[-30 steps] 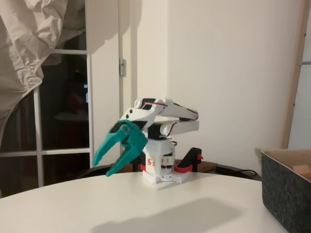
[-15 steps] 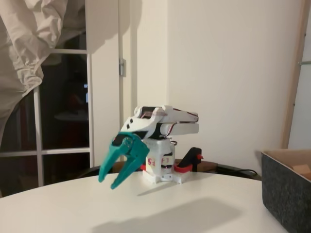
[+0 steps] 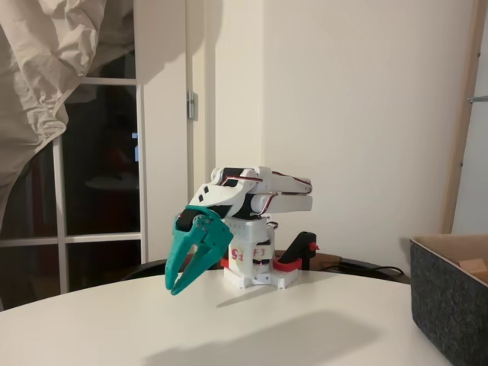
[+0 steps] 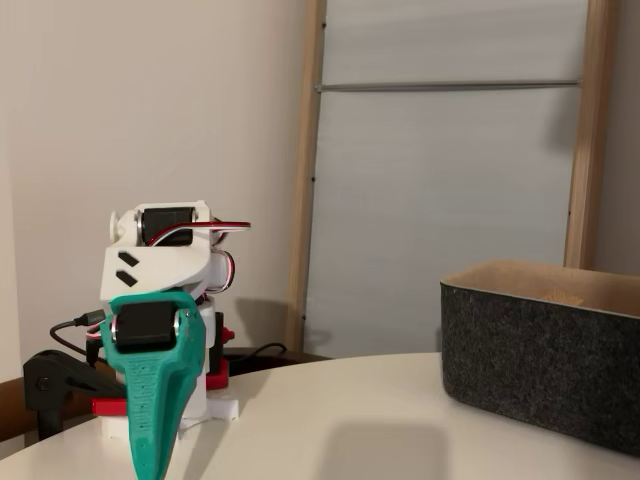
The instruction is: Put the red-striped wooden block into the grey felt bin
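My teal gripper (image 3: 174,289) hangs from the folded white arm and points down and left, just above the white table. Its fingers have come together at the tips with nothing between them. In another fixed view the gripper (image 4: 148,468) shows edge-on, slanting down toward the tabletop. The grey felt bin (image 3: 451,306) stands at the right edge of the table, far from the gripper, and its tan lining shows above the dark speckled wall (image 4: 540,372). The red-striped wooden block is out of view. A pale tan shape (image 3: 474,268) sits inside the bin; I cannot tell what it is.
The arm's white base (image 3: 255,267) with red clamp parts and a black clamp handle (image 3: 303,248) sits at the table's far edge. Bare white tabletop (image 3: 252,328) lies between the gripper and the bin. A window and a draped cloth are behind on the left.
The gripper has closed from partly open to tips together. It has also swung a little to the right and lower, toward the base.
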Controlling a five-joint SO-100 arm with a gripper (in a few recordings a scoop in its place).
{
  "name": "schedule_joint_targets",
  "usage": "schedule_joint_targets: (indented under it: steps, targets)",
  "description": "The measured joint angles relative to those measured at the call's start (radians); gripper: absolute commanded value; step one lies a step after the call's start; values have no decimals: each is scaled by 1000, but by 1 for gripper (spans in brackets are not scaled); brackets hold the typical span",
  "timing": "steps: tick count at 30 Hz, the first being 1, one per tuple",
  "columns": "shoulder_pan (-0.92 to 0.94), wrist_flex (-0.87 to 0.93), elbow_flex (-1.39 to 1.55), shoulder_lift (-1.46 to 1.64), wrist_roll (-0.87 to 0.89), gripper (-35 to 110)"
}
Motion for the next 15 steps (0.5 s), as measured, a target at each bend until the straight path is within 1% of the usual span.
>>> schedule_joint_targets:
  steps: [15]
  targets:
    - [-2,14,0,0,3,0]
